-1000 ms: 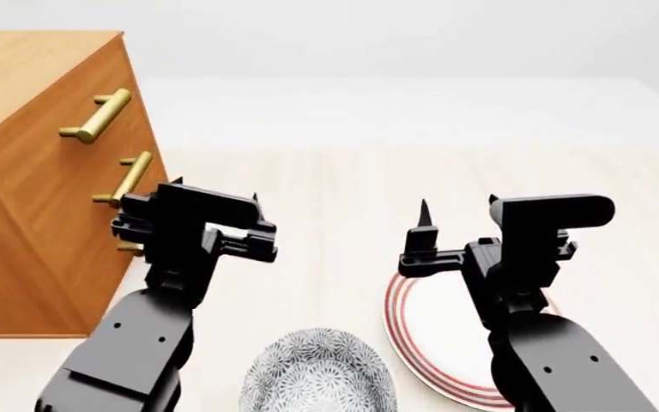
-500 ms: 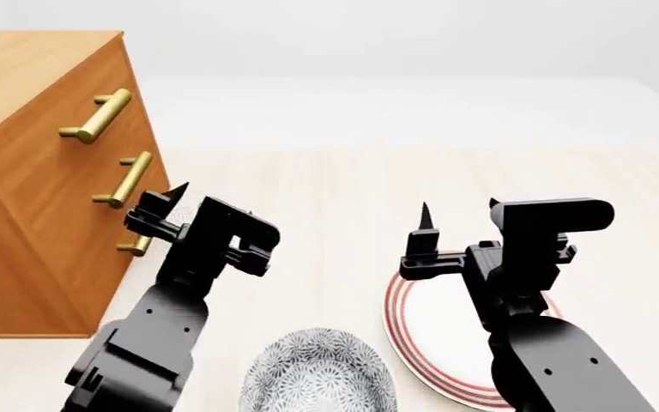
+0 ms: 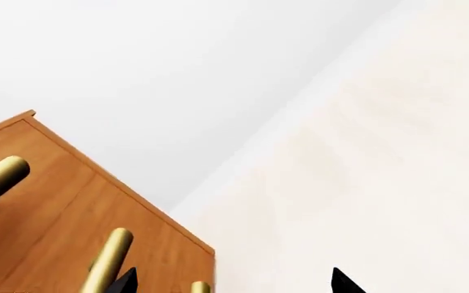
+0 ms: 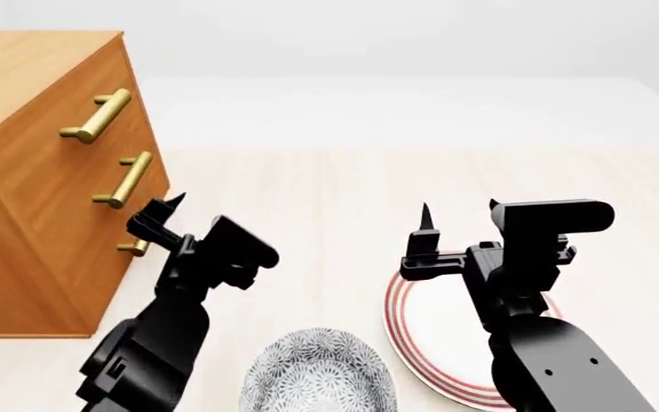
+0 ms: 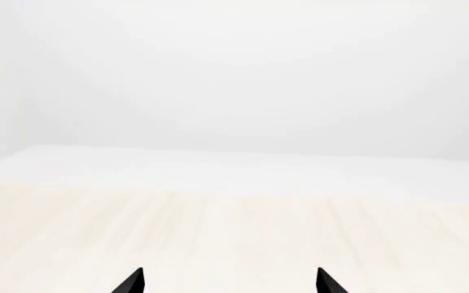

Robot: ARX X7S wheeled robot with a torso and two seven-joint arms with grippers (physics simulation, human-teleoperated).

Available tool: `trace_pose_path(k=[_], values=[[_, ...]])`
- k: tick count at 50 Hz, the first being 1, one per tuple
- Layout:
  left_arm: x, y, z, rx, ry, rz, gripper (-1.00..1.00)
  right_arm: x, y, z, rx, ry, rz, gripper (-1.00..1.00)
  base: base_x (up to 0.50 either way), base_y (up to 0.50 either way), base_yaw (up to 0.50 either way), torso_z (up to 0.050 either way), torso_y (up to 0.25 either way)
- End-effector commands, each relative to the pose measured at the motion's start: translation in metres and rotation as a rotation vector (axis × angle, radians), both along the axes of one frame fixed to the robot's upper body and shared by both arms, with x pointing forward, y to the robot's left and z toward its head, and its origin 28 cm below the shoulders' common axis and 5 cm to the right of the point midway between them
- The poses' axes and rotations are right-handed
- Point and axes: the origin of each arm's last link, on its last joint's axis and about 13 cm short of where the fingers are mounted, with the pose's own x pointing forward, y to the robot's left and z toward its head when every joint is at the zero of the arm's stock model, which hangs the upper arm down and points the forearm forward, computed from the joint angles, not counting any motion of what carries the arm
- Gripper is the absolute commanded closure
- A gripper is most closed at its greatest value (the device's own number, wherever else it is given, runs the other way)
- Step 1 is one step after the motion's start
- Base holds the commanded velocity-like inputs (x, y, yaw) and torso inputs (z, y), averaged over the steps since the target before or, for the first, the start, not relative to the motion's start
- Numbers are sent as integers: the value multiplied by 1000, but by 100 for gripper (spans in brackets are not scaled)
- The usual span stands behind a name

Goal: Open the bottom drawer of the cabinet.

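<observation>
An orange-brown wood-grain cabinet (image 4: 44, 172) is seen, three brass handles counted; the left claw (image 4: 181, 225) is held spread beside the bottom drawer (image 4: 106, 279).

left gripper (image 4: 192, 225) agape, right gripper (image 4: 458, 212) agape

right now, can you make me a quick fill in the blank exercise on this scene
1. The cabinet has ____ brass handles showing in the head view.
2. The tool nearest the cabinet is the ____ one.
3. The right tool hovers above a white plate with a ____ rim.
4. The patterned bowl sits between the two ____.

Missing words: three; left; red; arms
</observation>
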Motion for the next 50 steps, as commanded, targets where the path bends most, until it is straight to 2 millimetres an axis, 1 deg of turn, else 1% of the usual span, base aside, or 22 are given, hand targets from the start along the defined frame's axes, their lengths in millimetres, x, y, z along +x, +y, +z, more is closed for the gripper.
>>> trace_pose_path(k=[1,12,36,50], values=[[4,6,-13,84,18,25,-100,0,0,-1,2,1,0,-100,0,0,0,0,0],[7,9,-25,161,42,45,-100,0,0,-2,6,3,1,-100,0,0,0,0,0],[8,10,-33,310,103,56,-100,0,-1,-4,10,5,1,-100,0,0,0,0,0],[9,11,-35,353,138,64,-100,0,-1,-3,13,1,2,-100,0,0,0,0,0]])
